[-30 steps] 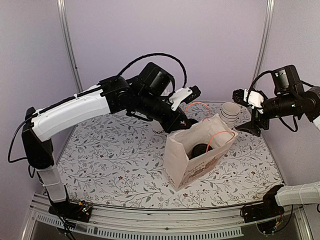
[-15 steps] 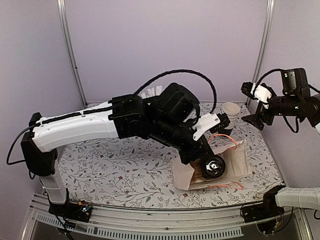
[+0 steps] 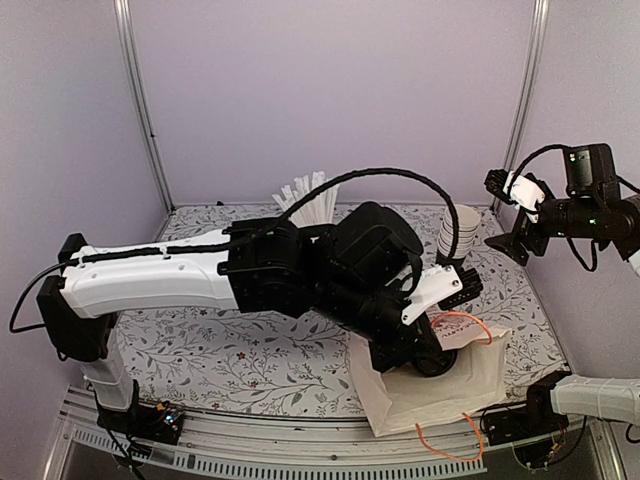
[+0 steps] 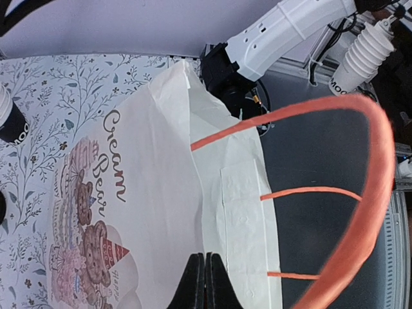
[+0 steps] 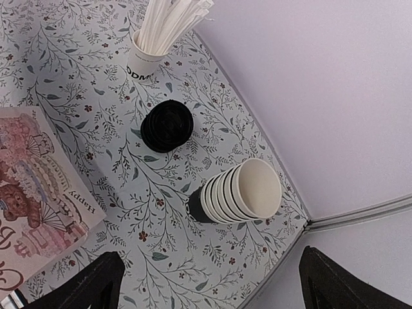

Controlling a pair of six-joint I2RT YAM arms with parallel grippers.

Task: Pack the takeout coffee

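Observation:
A white paper bag with a bear print and orange handles is held tilted by its rim at the table's near right edge. My left gripper reaches down to its mouth. In the left wrist view the gripper is shut, its tips pinching the rim of the bag. The takeout coffee shows only as a dark round shape at the bag's mouth, mostly hidden by the gripper. My right gripper hangs high at the far right, open and empty. A corner of the bag shows below it.
A white cup of straws stands at the back. A stack of lidless cups stands at the back right. A low black round stack sits between them. One orange handle hangs over the front rail.
The bag went from upright to being held tilted, drawn toward the near edge as my left arm swung down and right. My right gripper drew back a little to the right.

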